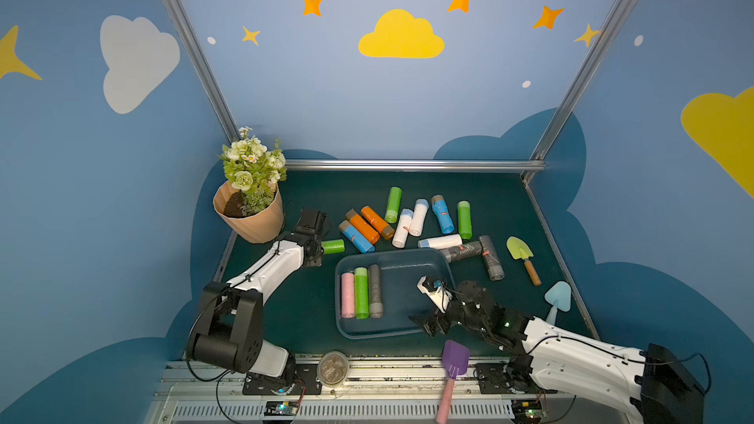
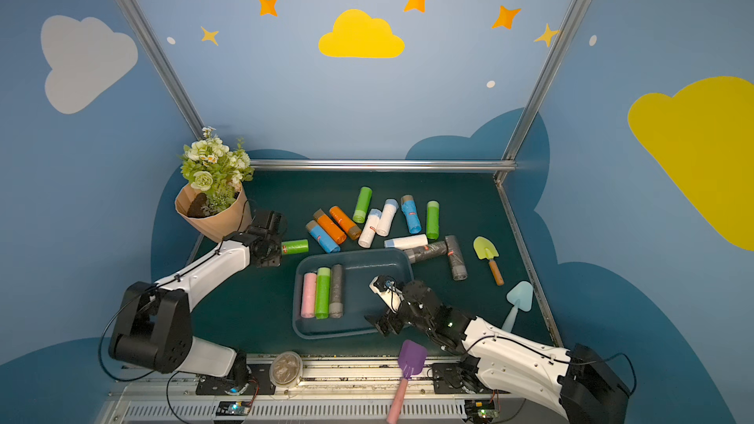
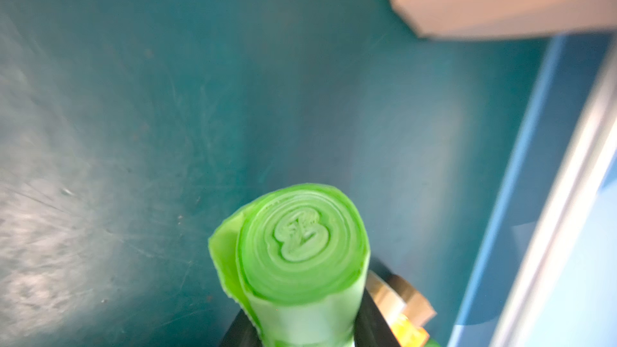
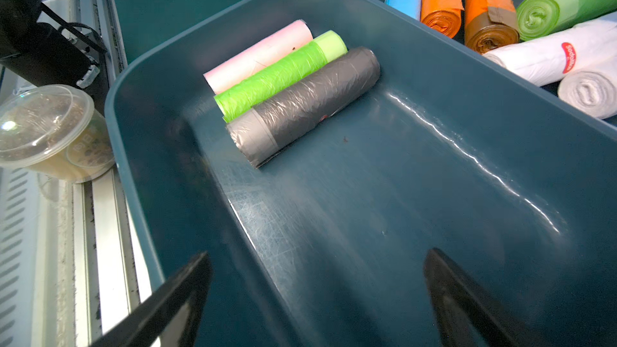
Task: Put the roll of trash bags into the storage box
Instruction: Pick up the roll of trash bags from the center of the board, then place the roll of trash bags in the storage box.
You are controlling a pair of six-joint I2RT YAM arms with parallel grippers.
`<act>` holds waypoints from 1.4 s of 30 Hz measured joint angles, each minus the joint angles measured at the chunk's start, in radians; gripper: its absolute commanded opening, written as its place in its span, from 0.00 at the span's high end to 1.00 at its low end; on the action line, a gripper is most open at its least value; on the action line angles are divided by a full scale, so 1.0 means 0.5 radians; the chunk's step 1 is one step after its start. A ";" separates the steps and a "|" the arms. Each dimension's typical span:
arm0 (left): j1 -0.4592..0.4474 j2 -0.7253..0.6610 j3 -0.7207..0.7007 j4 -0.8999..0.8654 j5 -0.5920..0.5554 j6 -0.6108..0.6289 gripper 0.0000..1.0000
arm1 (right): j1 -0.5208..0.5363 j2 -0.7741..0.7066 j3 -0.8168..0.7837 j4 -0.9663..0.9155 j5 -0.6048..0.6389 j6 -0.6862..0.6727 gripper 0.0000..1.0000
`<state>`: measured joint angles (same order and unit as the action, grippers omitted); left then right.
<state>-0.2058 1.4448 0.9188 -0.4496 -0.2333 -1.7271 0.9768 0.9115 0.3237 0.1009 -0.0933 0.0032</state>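
Note:
My left gripper (image 1: 319, 248) (image 3: 303, 328) is shut on a green roll of trash bags (image 1: 333, 246) (image 2: 295, 246) (image 3: 300, 248), which sticks out past the fingers over the mat, just behind the back left corner of the storage box. The storage box (image 1: 391, 252) (image 2: 351, 253) (image 4: 233, 1) is a shallow dark blue-teal tray. A pink roll (image 1: 347, 294), a green roll (image 1: 361, 292) and a grey roll (image 1: 374, 290) lie side by side at its left end. My right gripper (image 1: 425, 304) (image 2: 379, 303) (image 4: 319, 255) stands open and empty over the box's front right part.
Several loose rolls (image 1: 408, 218) lie on the mat behind the box, two grey ones (image 1: 489, 256) at its right. A tan flower pot (image 1: 251, 218) stands back left. A green trowel (image 1: 522, 254), a pale blue shovel (image 1: 557, 299), a purple shovel (image 1: 453, 365) and a clear tub (image 1: 332, 368) lie around.

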 measured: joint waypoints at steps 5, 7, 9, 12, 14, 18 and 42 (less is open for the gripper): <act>0.047 -0.163 -0.081 -0.017 -0.064 0.031 0.61 | -0.002 -0.044 0.000 -0.001 0.030 0.018 0.03; 0.059 -0.193 -0.099 -0.028 -0.069 0.060 0.61 | -0.006 -0.079 0.000 0.001 0.046 0.030 0.03; 0.060 -0.220 -0.105 -0.035 -0.066 0.101 0.61 | -0.013 -0.109 0.000 0.002 0.052 0.037 0.03; 0.060 -0.291 -0.121 -0.023 -0.053 0.193 0.62 | -0.021 -0.127 0.000 0.002 0.057 0.042 0.03; 0.060 -0.369 -0.140 -0.008 -0.034 0.294 0.62 | -0.027 -0.131 -0.001 0.000 0.059 0.050 0.03; 0.060 -0.527 -0.185 0.034 0.018 0.494 0.62 | -0.042 -0.167 -0.001 0.000 0.058 0.078 0.03; -0.122 -0.794 -0.291 0.036 0.369 1.170 0.64 | -0.161 -0.333 -0.056 -0.015 0.005 0.179 0.03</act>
<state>-0.2668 1.0477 0.7731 -0.4316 -0.0486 -1.1423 0.8963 0.7448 0.2958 0.0933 -0.0910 0.0925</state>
